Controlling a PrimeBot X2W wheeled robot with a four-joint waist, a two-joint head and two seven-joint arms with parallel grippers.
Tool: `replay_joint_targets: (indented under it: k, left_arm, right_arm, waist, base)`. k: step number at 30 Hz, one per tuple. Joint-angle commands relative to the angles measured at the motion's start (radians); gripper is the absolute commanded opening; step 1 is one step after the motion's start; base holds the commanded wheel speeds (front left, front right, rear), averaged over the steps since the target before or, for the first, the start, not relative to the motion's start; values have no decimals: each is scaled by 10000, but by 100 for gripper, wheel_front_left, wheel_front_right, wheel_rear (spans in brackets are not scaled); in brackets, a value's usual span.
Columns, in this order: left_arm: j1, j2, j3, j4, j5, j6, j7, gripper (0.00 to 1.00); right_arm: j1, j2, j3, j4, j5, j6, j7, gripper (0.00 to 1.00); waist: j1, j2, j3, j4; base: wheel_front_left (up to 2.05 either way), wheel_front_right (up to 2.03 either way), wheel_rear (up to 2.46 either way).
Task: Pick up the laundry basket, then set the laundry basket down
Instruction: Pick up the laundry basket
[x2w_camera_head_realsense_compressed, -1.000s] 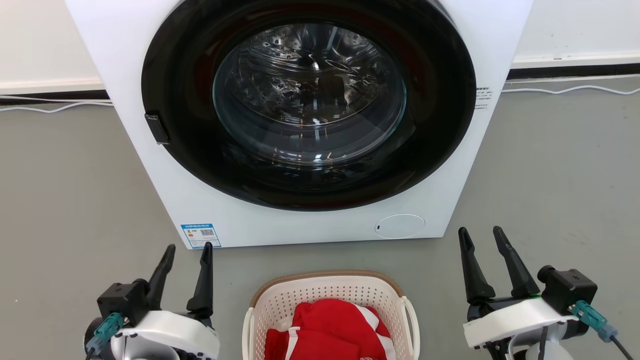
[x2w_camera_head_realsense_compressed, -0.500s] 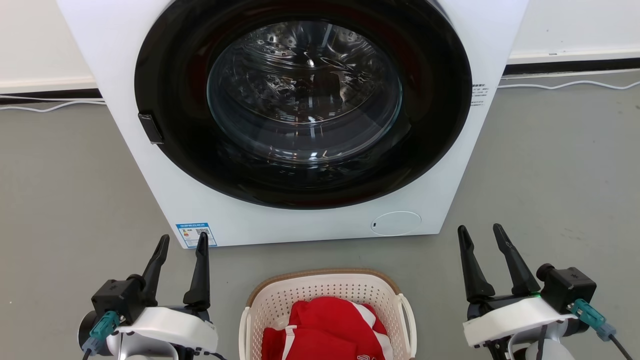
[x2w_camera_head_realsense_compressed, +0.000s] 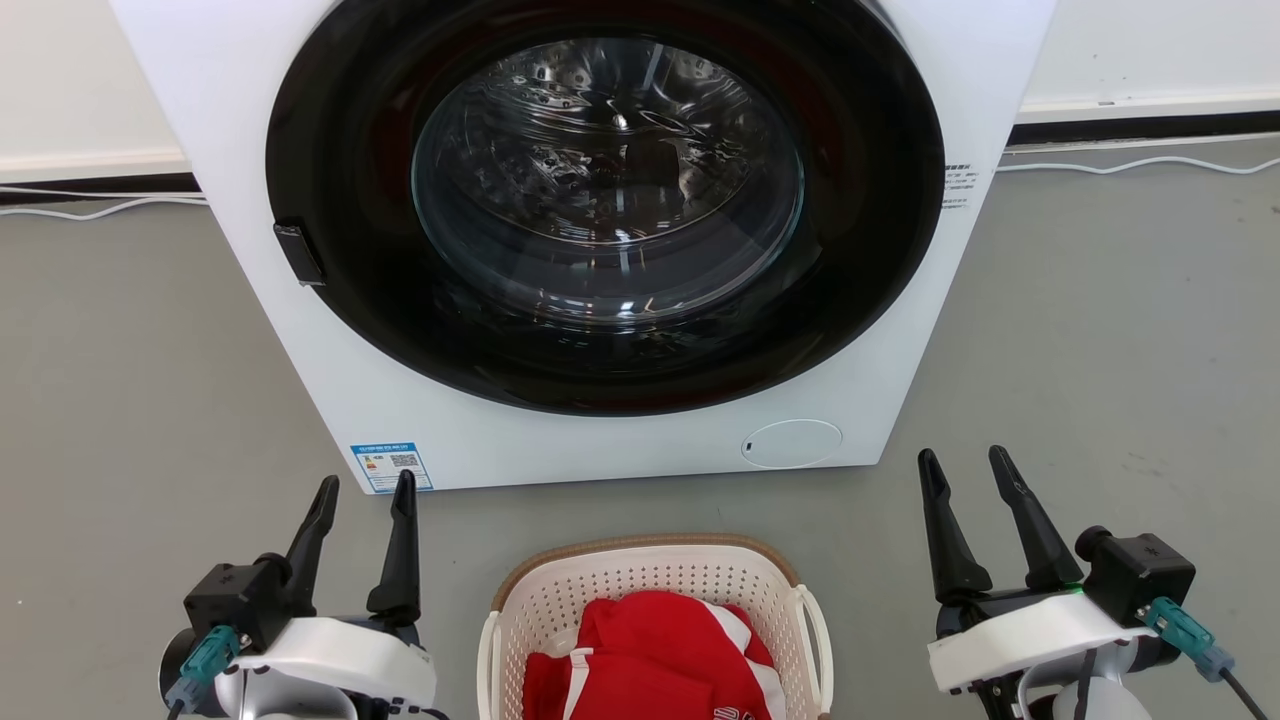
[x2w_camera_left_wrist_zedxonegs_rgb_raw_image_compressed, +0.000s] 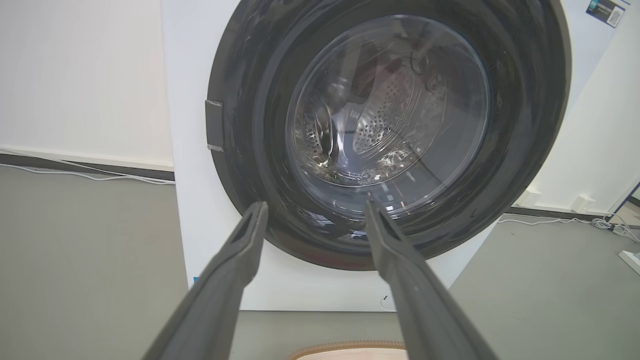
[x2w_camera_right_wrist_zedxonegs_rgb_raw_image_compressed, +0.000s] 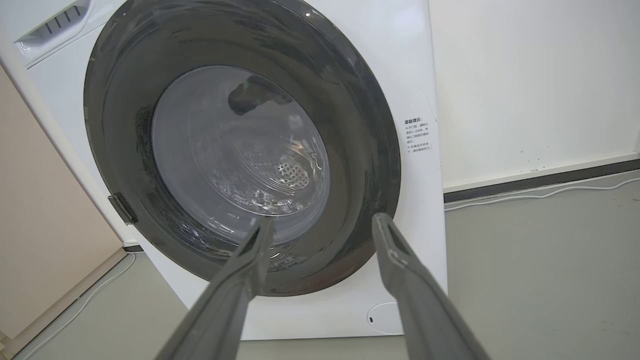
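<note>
Head view: the laundry basket (x2w_camera_head_realsense_compressed: 640, 580), holding a red garment (x2w_camera_head_realsense_compressed: 650, 650), sits on the floor before the washing machine (x2w_camera_head_realsense_compressed: 330, 380), between the left gripper (x2w_camera_head_realsense_compressed: 367, 480) and the right gripper (x2w_camera_head_realsense_compressed: 962, 455). Both are spread wide, empty and clear of its handles.

Left wrist view: the spread fingers point at the door, with the basket's rim below.

Right wrist view: the fingers are likewise spread.

The pickup looks not yet begun, so both lifting and setting down remain.

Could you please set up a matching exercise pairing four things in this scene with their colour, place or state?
Things:
1. laundry basket
2. washing machine door
3. left gripper
4. red garment

Descriptions:
A. shut
B. open and empty
C. cream-white with a brown rim
D. lying in the laundry basket

Pairs: 1-C, 2-A, 3-B, 4-D
</note>
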Motion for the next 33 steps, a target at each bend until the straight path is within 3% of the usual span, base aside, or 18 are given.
replay_joint_targets:
  k: [1, 15, 33]
  left_arm:
    - [-137, 33, 350, -226, 146, -83, -61, 100]
    - [-346, -73, 492, -48, 107, -219, -61, 100]
    - [-1981, -85, 401, 1539, 113, -395, -61, 100]
  right_arm:
    - [-258, 11, 265, -222, -47, 2, -109, 100]
    - [-527, 11, 292, -160, -123, 2, -109, 100]
    - [-1647, 9, 19, 710, -246, 2, -109, 100]
  waist:
    - [0, 0, 5, 2]
    - [0, 0, 507, -10]
    - [0, 0, 2978, 279]
  base:
    - [0, 0, 0]
    - [0, 0, 0]
    - [0, 0, 0]
